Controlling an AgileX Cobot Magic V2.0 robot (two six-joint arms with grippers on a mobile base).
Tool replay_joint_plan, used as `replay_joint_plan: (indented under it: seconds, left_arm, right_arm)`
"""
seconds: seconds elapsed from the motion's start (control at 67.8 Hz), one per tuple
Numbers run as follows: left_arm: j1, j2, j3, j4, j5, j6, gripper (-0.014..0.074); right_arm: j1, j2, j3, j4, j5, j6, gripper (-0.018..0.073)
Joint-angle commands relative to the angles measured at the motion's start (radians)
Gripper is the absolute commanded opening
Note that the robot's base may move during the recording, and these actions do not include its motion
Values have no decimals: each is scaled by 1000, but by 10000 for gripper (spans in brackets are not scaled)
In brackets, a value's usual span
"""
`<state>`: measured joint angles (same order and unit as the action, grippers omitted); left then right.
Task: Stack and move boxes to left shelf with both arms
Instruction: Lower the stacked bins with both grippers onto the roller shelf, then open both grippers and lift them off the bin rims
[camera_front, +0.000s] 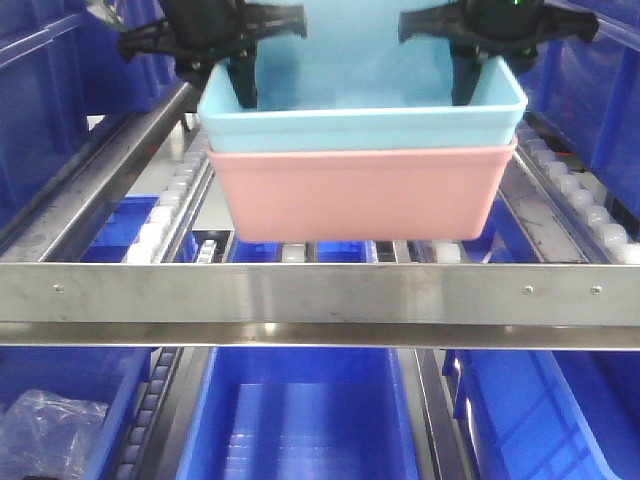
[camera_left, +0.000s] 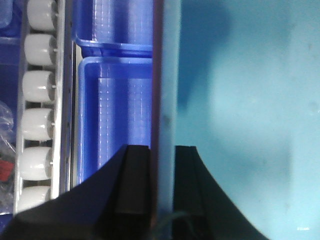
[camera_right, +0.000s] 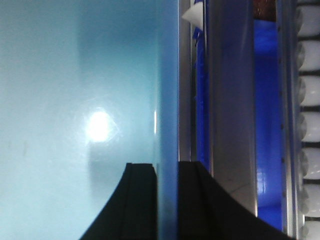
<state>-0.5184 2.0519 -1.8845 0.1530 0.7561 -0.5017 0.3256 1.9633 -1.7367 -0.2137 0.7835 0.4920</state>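
Light blue tub (camera_front: 362, 125) nested in pink tub (camera_front: 360, 195) above roller rack (camera_front: 320, 292); left gripper (camera_front: 243, 85) and right gripper (camera_front: 468, 80) jaws clamped on blue tub's side walls.

Light sky-blue rectangular plastic tub (camera_front: 365, 110); salmon-pink rectangular plastic tub (camera_front: 360, 195); grey brushed-steel crossbar (camera_front: 320, 300); white rollers (camera_front: 155, 232); dark blue plastic bins (camera_front: 300, 420); black end effectors (camera_front: 245, 60).

One tub (camera_front: 362, 125) sits inside the other tub (camera_front: 360, 195), above the shelf (camera_front: 320, 295). The left tool (camera_front: 243, 72) pinches the top tub's left wall, and the right tool (camera_front: 466, 72) pinches its right wall. Rollers (camera_front: 160, 220) run along both sides. Bins (camera_front: 300, 415) lie below.
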Motion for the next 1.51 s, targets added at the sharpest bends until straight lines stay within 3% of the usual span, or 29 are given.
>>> replay_joint_plan:
  seconds: [0.0,0.103,0.162,0.236,0.339,0.443,0.649,0.723,0.797,0.93,0.959,1.122,1.269,1.343,1.49]
  left_arm:
    - [-1,-77,-45,0,-103,2,-12]
    - [-1,-77,-45,0,-101,2,1]
    - [-1,-77,-45,0,-96,2,51]
    - [-1,-77,-45,0,-88,2,169]
    - [1,-77,-45,0,-85,2,398]
    - [9,-79,-47,3,-85,2,496]
    - [21,-98,-125,-2,-16,2,486]
    - [21,-111,-167,-4,42,2,434]
    - [17,-123,-205,1,115,2,312]
    - [19,-125,-237,3,136,2,-31]
    - [22,-123,-237,3,127,2,-9]
    - [33,-119,-237,7,178,14,-6]
    - [12,-139,-213,55,207,89,-4]
    - [-14,-166,-161,101,152,89,-4]
    - [-55,-249,-11,103,-36,89,-4]
  right_arm:
    - [-6,-69,-48,-40,-81,-18,56]
    - [-6,-69,-48,-40,-81,-18,64]
    - [-6,-69,-48,-40,-78,-18,104]
    - [-6,-69,-48,-39,-76,-18,232]
    - [-6,-71,-48,-39,-60,-18,461]
    - [-6,-78,-50,-39,-47,-18,554]
    - [-1,-121,-99,-39,5,-18,550]
    - [10,-152,-125,-39,49,-18,513]
    - [17,-183,-129,-39,71,-18,383]
    - [21,-199,-129,-39,58,-18,91]
    - [19,-195,-129,-39,55,-18,43]
    - [19,-191,-129,-39,90,-16,55]
    - [23,-221,-69,-39,35,-17,55]
    - [24,-265,-2,-39,-29,-17,55]
    - [24,-391,188,-46,-198,-32,55]
